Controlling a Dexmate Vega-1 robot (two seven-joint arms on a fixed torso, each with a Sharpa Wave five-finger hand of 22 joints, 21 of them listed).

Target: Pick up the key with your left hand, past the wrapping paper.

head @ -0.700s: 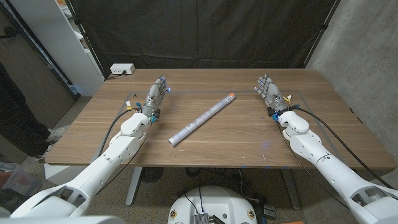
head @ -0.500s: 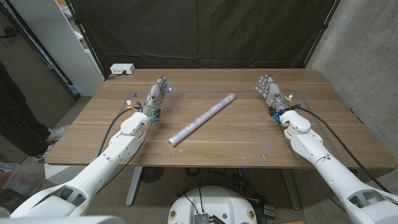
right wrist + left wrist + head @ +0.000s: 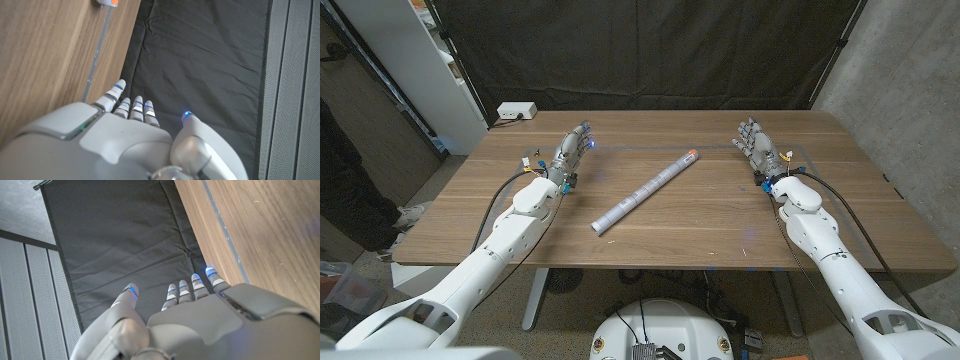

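While both arms reached forward over the table, the paper roll lay between them near the table's middle, apart from either hand. Its long axis ran diagonally: the orange-capped end pointed toward the far right, the open white end toward the near left. A key could not be made out for certain in any view, so its place and heading could not be told. Left hand was at the far left part of the table, its fingers extended toward the back edge and held nothing; in the left wrist view the hand showed its fingers side by side, the thumb set apart, all reaching toward the black curtain beyond the table edge. Right hand was at the far right part of the table, fingers up and slightly fanned, holding nothing; in the right wrist view that hand had its fingers close together and thumb apart, and the roll's orange end showed at the picture's edge on the wood. Whether either hand touched the table could not be told. A white box with a cable sat at the table's far left corner. A white shelf stood to the left of the table.
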